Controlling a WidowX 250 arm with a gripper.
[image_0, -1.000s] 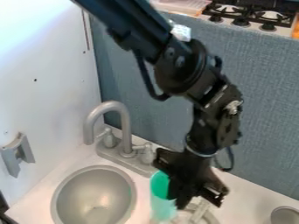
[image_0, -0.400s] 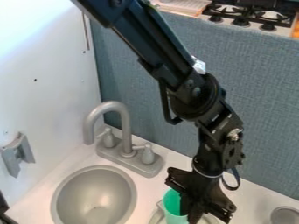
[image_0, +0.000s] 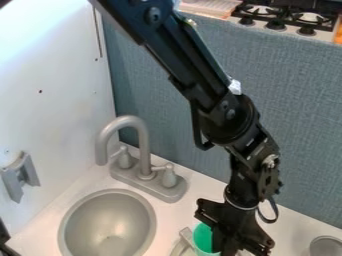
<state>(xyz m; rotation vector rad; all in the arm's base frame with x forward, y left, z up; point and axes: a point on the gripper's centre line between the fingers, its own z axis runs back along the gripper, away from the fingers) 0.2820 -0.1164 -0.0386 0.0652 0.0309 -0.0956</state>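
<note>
Black two-finger claw (image_0: 235, 243) of the arm I run from afar is closed on a green cup (image_0: 204, 241) at the lower edge of the camera view, its tips hidden, so I cannot tell how narrow the gap is. Just beside the cup lies a gray bar (image_0: 186, 237). Toward the left, a gray sink basin (image_0: 107, 225) sits before a gray faucet (image_0: 141, 142); beyond the blue-gray partition (image_0: 307, 115), a black-grated stove (image_0: 284, 25) appears at upper right.
</note>
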